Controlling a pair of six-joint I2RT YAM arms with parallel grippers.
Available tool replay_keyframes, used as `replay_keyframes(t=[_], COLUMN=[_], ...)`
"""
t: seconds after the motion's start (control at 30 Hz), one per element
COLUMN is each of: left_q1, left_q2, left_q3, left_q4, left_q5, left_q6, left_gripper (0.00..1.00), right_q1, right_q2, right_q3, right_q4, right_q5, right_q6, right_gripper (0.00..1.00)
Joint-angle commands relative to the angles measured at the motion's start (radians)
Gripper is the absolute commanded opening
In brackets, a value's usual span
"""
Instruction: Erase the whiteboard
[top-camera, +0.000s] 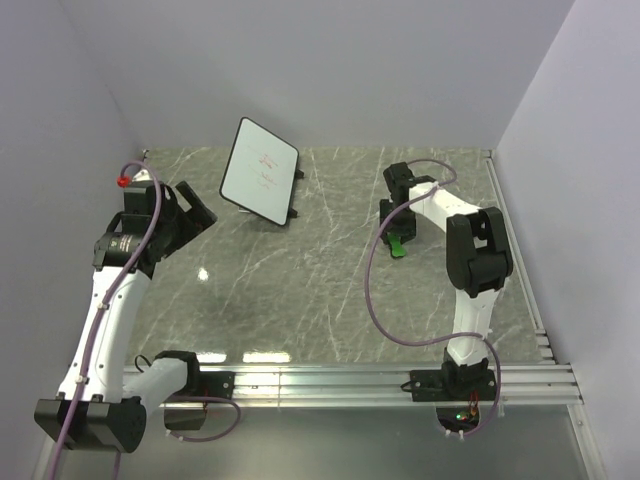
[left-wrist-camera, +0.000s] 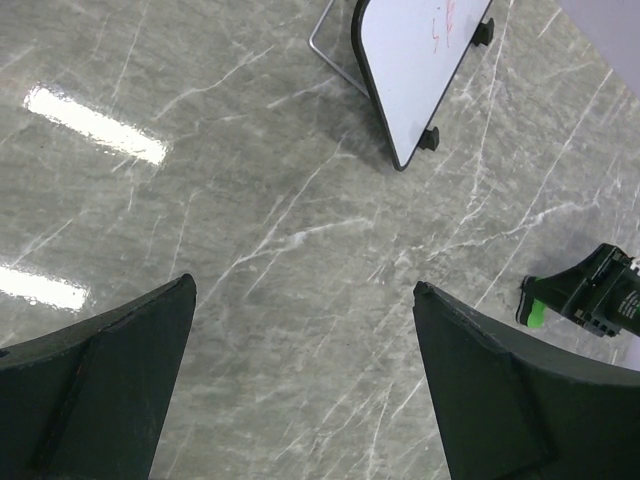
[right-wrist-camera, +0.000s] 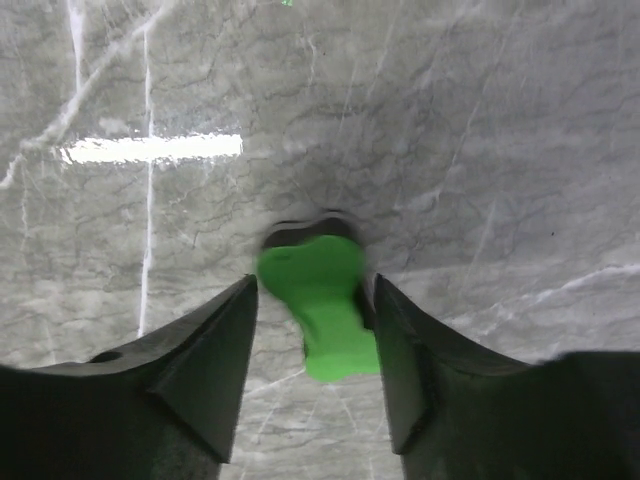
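Two arms stand over a grey marbled worktop (top-camera: 300, 300), the left one bent toward the far-left part and the right one reaching out over the right-centre. Next in size, the whiteboard (top-camera: 259, 170) stands propped and leaning back at the far side, left of centre, near the rear wall. It rests on black feet, with faint red marks on its white face. The left wrist view catches its lower edge (left-wrist-camera: 420, 70), with a thin wire stand behind it. The left hand (top-camera: 195, 205) hovers just left of the board, apart from it. Its fingers are spread wide with nothing between them (left-wrist-camera: 304, 285). The right hand (top-camera: 398, 232) is well apart from the board, low to the worktop. Its fingers are part open, closing around a small green eraser (right-wrist-camera: 325, 310).
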Motion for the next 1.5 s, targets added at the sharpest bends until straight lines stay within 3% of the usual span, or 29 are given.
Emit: replay_keyframes(t=[0.0,0.2,0.33,0.37,0.43,0.53,0.67,0.9,1.07,1.27,1.47], left_q1=[-0.007,-0.010,-0.015,-0.015,-0.016,-0.016,-0.016,-0.015,0.008,0.034,0.044], left_q2=[0.004,0.039,0.077,0.085,0.113,0.157,0.223,0.357,0.467,0.601,0.757], left_q3=[0.014,0.045,0.060,0.069,0.095,0.124,0.175,0.268,0.376,0.465,0.557], left_q4=[0.003,-0.003,-0.013,-0.011,-0.003,0.007,0.029,0.157,0.237,0.326,0.322], left_q5=[-0.031,-0.100,-0.182,-0.201,-0.208,-0.200,-0.154,-0.087,-0.009,0.131,0.133], left_q6=[0.011,-0.011,-0.022,-0.021,-0.009,0.001,0.034,0.170,0.221,0.264,0.287], left_gripper=[0.97,0.98,0.99,0.99,0.99,1.00,0.99,0.99,0.99,0.98,0.96], right_q1=[0.008,0.010,0.012,0.012,0.012,0.009,0.010,0.030,0.028,0.033,0.041], right_q2=[0.005,-0.012,-0.037,-0.041,-0.047,-0.047,-0.063,-0.110,-0.159,-0.156,-0.107], right_q3=[0.045,0.027,0.001,-0.004,-0.018,-0.022,-0.025,0.037,0.111,0.186,0.270], right_q4=[-0.005,-0.004,-0.005,-0.002,-0.002,-0.007,-0.016,-0.065,-0.060,0.067,0.196], right_q5=[0.029,0.052,0.061,0.061,0.063,0.055,0.032,-0.043,-0.243,-0.474,-0.595], right_q6=[-0.001,0.002,0.005,0.005,0.005,0.007,0.012,0.033,0.090,0.220,0.320], right_gripper=[0.55,0.51,0.31,0.22,0.16,0.14,0.01,0.00,0.00,0.00,0.00])
